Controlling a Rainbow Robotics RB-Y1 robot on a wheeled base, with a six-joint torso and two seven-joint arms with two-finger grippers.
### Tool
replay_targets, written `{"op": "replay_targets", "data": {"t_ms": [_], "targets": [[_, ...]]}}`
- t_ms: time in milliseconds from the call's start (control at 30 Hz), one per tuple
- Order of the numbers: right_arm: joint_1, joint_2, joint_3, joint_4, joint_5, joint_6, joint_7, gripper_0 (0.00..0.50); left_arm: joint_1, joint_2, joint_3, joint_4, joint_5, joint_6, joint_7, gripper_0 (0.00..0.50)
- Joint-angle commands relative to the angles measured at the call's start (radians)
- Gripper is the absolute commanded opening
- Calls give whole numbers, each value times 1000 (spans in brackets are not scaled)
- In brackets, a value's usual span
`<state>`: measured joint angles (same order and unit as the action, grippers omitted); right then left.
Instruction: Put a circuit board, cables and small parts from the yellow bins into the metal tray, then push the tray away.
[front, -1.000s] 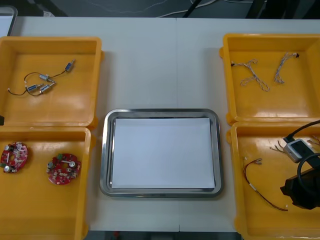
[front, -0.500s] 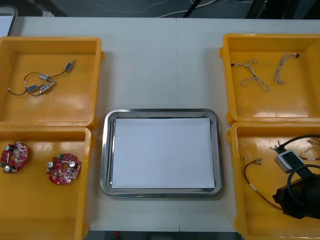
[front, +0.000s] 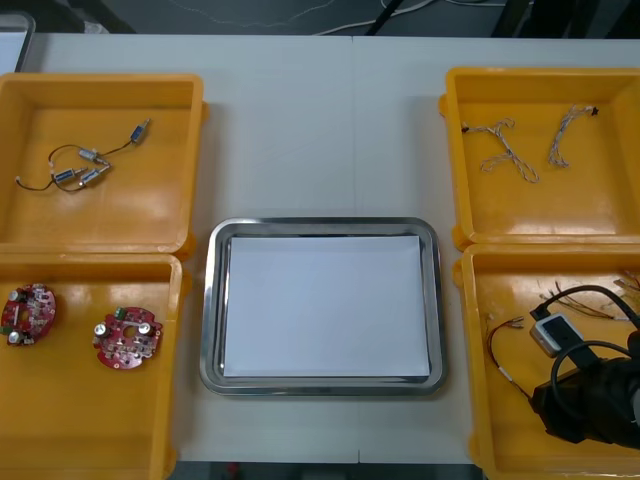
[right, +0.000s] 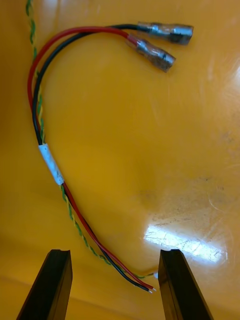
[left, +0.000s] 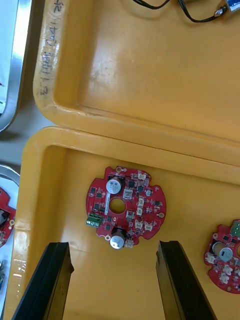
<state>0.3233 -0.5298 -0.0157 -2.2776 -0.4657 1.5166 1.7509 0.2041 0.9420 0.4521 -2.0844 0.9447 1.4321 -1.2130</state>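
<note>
Tray (front: 320, 226) bare, nothing loaded. Right gripper (right: 115, 256) spread over cable (right: 50, 163); left gripper (left: 115, 247) spread over board (left: 136, 200). All steps left.

The right arm (front: 592, 402) enters at the lower right of the front view, its dark wrist angled downward. The right end effector (right: 114, 255) has its black fingers (right: 56, 285) set wide apart. The left end effector (left: 112, 245) is likewise spread, pointing downward.
</note>
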Motion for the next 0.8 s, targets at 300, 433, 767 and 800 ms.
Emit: {"op": "replay_targets", "data": {"t_ms": [300,433,767,800], "targets": [[20,10,95,7,116,-44,33,500,92,-62,-59,21,-26,-98,-146,500],[20,8,103,23,113,-56,38,500,92,-97,-52,23,-29,-99,-180,500],[17,10,123,58,118,-90,42,500,92,-155,-50,23,-41,-108,-207,500],[17,10,125,58,116,-90,42,500,93,-161,-50,23,-41,-113,-212,500]]}}
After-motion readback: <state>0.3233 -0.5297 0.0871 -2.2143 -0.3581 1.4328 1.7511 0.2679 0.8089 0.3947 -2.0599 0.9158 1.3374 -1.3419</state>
